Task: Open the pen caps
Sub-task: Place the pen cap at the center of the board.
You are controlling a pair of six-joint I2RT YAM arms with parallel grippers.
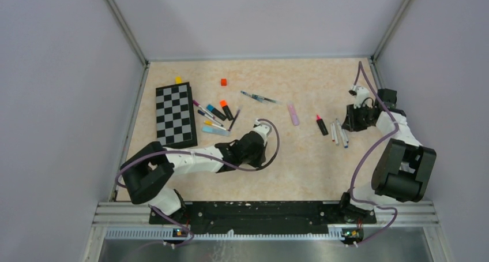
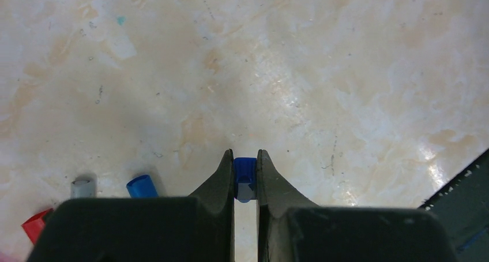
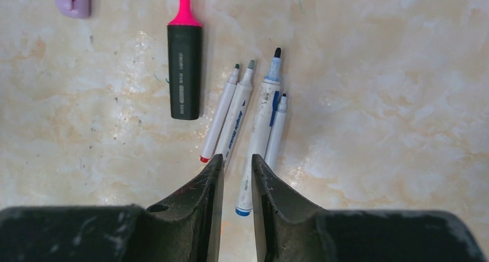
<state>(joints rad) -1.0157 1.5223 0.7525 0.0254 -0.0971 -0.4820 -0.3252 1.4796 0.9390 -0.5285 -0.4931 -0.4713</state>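
**Blue cap pinched in the left jaws; right jaws slightly parted over the white pens**

The left gripper (image 2: 246, 158) is clamped on a small blue cap (image 2: 245, 171), which sits right at the fingertips, squeezed from both sides above the table (image 2: 300, 71). The cap's long axis seems to run along the fingers. Its lower part is pale and in shadow, so I cannot tell which end is the open one. To the left of the jaws, three loose caps lie on the table, apart from each other: a second blue cap (image 2: 141, 186), a grey cap (image 2: 83, 188) and a red cap (image 2: 36, 224).

The right gripper (image 3: 237, 161) has its jaws a narrow gap apart and grips nothing. Four white pens (image 3: 236, 115) lie uncapped just beyond and partly under its tips. Their long axes roughly follow the fingers, with the tips pointing away. The blue-ended tail of one shows in the gap, apparently flat on the table beneath. A black highlighter (image 3: 184, 71) with a pink tip lies just left of them, pointing the same way.
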